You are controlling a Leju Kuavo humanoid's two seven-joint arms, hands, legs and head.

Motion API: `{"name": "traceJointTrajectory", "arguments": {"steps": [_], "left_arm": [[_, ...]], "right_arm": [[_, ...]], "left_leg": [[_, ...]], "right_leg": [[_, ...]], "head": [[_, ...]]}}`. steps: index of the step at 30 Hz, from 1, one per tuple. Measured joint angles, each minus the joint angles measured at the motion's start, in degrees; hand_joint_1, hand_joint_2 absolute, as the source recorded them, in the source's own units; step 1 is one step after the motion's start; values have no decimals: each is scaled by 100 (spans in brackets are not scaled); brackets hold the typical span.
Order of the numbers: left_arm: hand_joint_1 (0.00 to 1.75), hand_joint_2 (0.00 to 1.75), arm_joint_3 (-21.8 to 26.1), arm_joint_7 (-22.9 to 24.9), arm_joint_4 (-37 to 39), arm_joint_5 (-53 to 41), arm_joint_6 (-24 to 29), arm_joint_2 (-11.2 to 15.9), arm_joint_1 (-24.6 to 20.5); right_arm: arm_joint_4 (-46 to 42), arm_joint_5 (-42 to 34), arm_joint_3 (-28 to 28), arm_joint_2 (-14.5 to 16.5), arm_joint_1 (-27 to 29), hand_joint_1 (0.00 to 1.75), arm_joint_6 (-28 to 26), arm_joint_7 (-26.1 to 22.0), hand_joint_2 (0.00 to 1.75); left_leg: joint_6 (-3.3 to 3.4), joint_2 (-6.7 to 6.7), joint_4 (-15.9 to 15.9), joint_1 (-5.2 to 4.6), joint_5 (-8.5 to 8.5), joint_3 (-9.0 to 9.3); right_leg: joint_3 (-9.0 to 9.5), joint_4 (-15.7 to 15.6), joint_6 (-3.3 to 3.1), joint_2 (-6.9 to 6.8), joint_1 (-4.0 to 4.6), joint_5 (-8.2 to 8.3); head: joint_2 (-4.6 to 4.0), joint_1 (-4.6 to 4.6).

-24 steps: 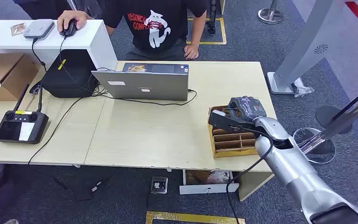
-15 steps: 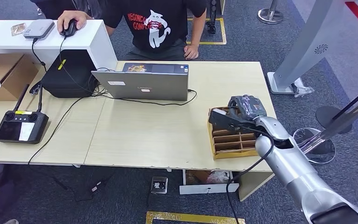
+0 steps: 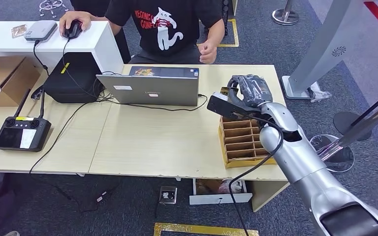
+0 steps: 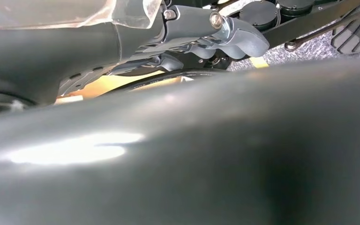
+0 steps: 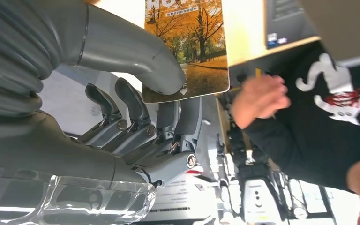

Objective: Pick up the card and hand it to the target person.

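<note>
Card held above the organiser, ready to hand over

The right hand (image 3: 243, 93) pinched the card (image 5: 187, 42) between thumb and fingers, above the far end of the wooden organiser (image 3: 243, 142) on the desk (image 3: 167, 137). The person's hand (image 3: 208, 50) waited beyond the desk edge. A good handover probably meant keeping the pinch firm and offering the card's free edge first. The left hand's state I could not tell.

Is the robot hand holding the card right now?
Yes, the right robot hand pinches the autumn-tree card between thumb and fingers.
</note>
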Motion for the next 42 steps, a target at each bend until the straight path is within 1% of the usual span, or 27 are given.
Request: {"name": "traceJointTrajectory", "arguments": {"steps": [3, 9, 15, 18, 22, 24, 26, 28, 37, 42], "left_arm": [[0, 0, 1, -12, 0, 0, 3, -4, -12], [0, 0, 1, -22, 0, 0, 1, -5, -42], [0, 0, 1, -22, 0, 0, 1, -21, -64], [0, 0, 1, -27, 0, 0, -9, -30, -74], [0, 0, 1, -38, 0, 0, -33, -36, -78], [0, 0, 1, -40, 0, 0, -44, -38, -78], [0, 0, 1, -40, 0, 0, -54, -39, -80], [0, 0, 1, -40, 0, 0, -63, -40, -81], [0, 0, 1, -40, 0, 0, -66, -40, -76], [0, 0, 1, -40, 0, 0, -62, -40, -75]], "right_arm": [[84, 98, 2, 159, -154, 162, -2, 34, 175], [475, 235, 2, 462, -599, 160, -22, 87, 175], [753, 229, 3, 693, -802, 161, -25, 57, 175], [844, 226, 4, 760, -849, 158, -26, 56, 175], [941, 225, 4, 792, -877, 147, -28, 57, 175], [976, 225, 4, 792, -880, 136, -29, 62, 175], [1008, 225, 4, 792, -880, 63, -28, 64, 175], [1038, 223, 4, 792, -879, 0, -26, 64, 175], [1128, 155, 4, 750, -872, 0, 17, 67, 175], [1123, -221, -23, 624, -859, 0, 324, -137, 175]], "left_leg": [[0, 0, 0, 0, 0, -1], [0, 0, 0, -1, 0, -1], [-1, -1, 0, 0, 0, -2], [-1, -1, -1, 0, 0, -2], [-1, -2, -1, -1, 0, -2], [-1, -2, -1, -1, 0, -2], [-1, -1, -1, -1, 0, -1], [-1, 0, -1, -1, 0, -1], [-1, 1, -1, -1, 0, -1], [-1, 1, 0, -1, 0, -1]], "right_leg": [[0, 0, 0, 0, 0, 0], [0, 0, 0, 0, -1, 0], [-1, 0, 0, -1, 0, 0], [-2, 0, 0, 0, 0, 0], [-2, -1, 0, -1, 0, 0], [-3, -1, 0, 0, 0, 0], [-3, -1, 0, 1, 0, 0], [-4, -2, 0, 2, 0, 0], [-6, -2, -1, 3, 0, 0], [-8, -3, 0, 3, -1, 0]], "head": [[0, 0], [0, 1], [0, -1], [0, -1], [0, 1], [0, 1], [0, 1], [0, 1], [0, 1], [0, 0]]}}
